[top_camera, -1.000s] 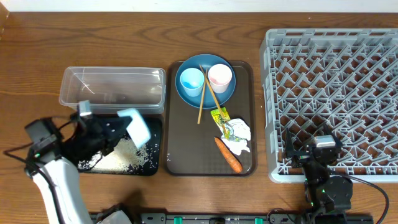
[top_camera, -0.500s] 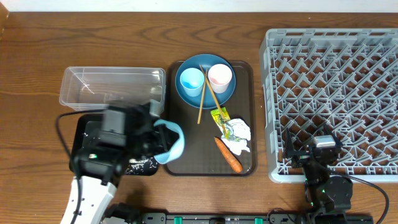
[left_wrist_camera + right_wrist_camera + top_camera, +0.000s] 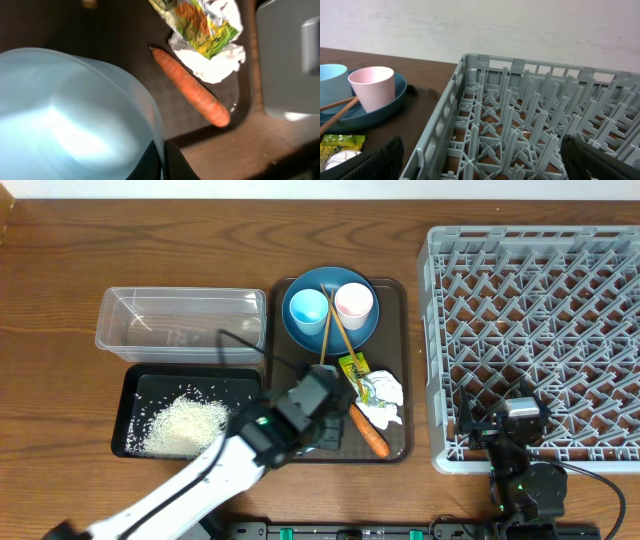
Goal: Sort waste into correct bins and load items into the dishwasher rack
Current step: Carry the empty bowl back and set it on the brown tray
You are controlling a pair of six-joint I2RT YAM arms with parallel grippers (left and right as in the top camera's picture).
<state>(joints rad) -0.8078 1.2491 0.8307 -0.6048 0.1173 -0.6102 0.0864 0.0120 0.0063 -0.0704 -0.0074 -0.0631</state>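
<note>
The left gripper hung over the near end of the large brown serving tray, its fingers clamped on the rim of the pale-blue plastic bowl. From the wrist view the bowl filled the left half, held by that one edge alone. In the overhead view the arm hid the bowl.

The pinch was thin and the bowl's weight sat off to one side. A quick swing toward the large grey lattice dishwasher rack could probably twist it loose. Just beside the bowl lay the orange carrot, with the yellow-green printed snack wrapper on the crumpled white tissue beyond it. A low carry might sweep these off the tray.

The right gripper rested at the rack's near edge with its fingers wide apart and empty. It stood close to the straight route, so a collision there seemed possible. The rack's upright pegs could also catch the bowl if it came down tilted.

Farther up the tray the dark-blue round plate carried the small light-blue cup, the small pink cup and two wooden chopsticks. On the tabletop to the left, loose white rice grains lay in the shallow black rectangular tray. Behind it stood the clear rectangular plastic box.
</note>
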